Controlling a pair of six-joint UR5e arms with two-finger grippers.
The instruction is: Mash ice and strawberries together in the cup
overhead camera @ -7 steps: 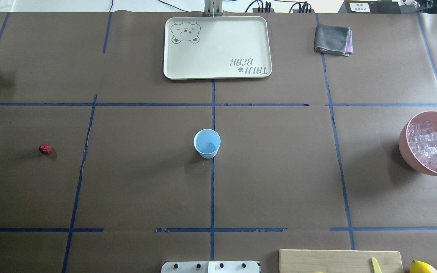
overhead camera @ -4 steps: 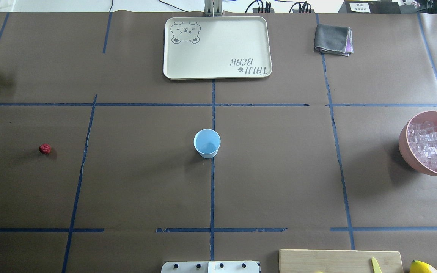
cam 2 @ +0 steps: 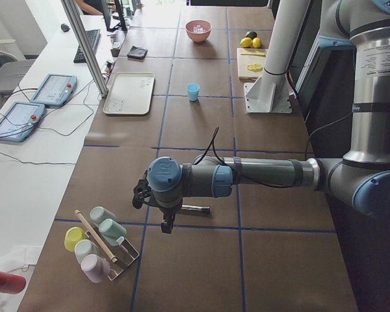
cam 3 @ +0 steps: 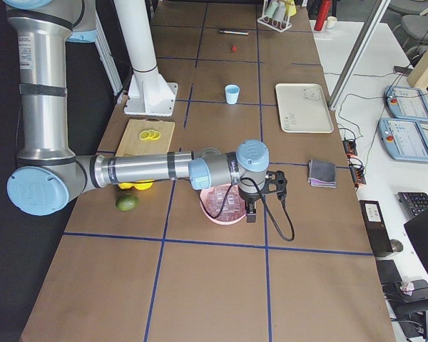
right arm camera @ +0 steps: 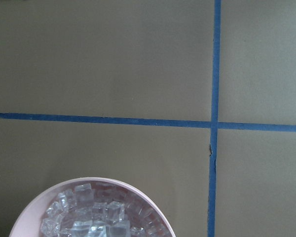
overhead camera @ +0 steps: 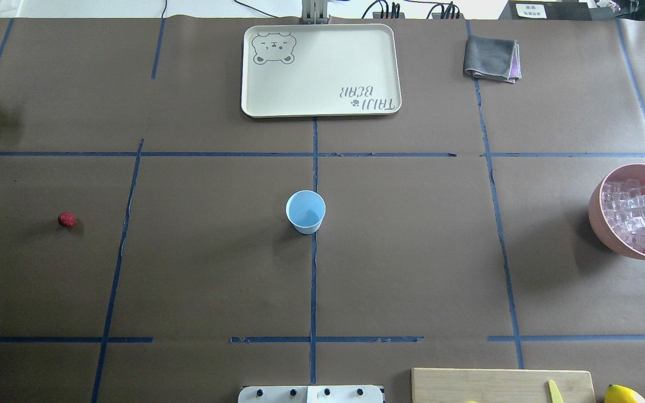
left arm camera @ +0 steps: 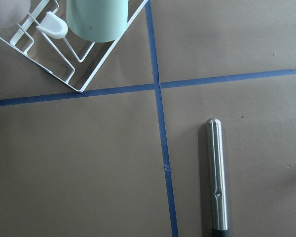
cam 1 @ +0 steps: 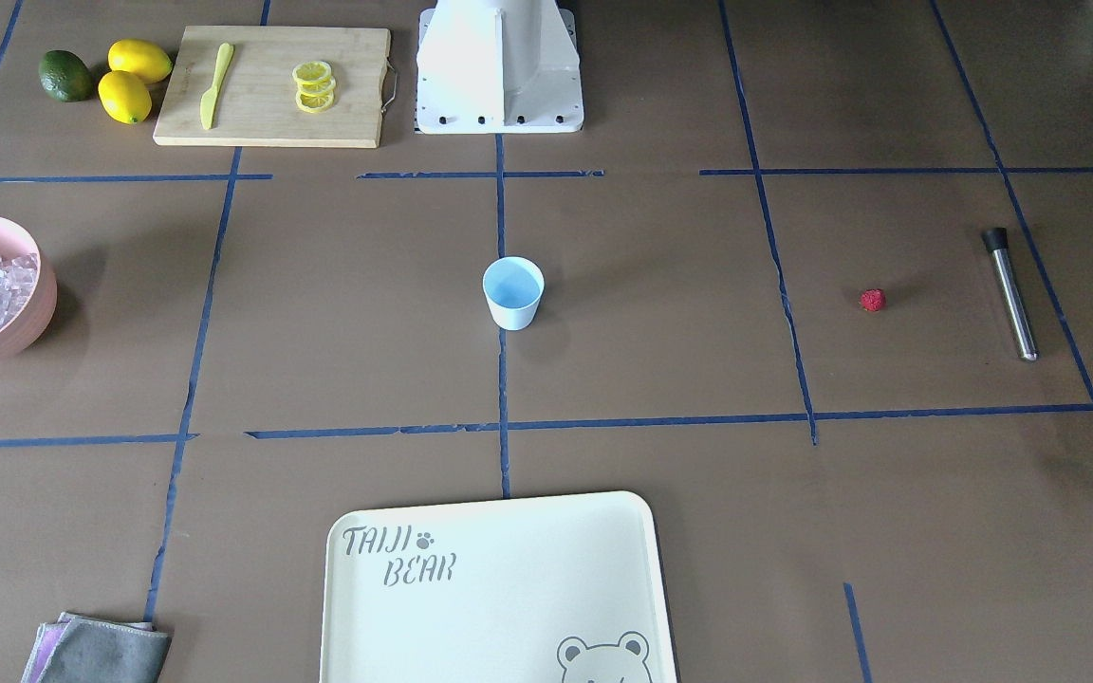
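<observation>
On bench centre: small pale-blue plastic cup (overhead camera: 305,211) | glassy ice cubes (overhead camera: 636,215) heaped in round pink bowl (overhead camera: 598,223), below right pincer (cam 3: 250,216), opening cannot tell | tiny red strawberry (overhead camera: 66,219) between cup and left pincer (cam 2: 165,225), opening cannot tell

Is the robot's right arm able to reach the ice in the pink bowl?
Probably yes. The right arm hangs above the pink bowl, the ice lies uncovered, and nothing shows between them.

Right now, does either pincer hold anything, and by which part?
Seemingly nothing: the left pincer hangs over the metal rod, the right pincer over the ice.
</observation>
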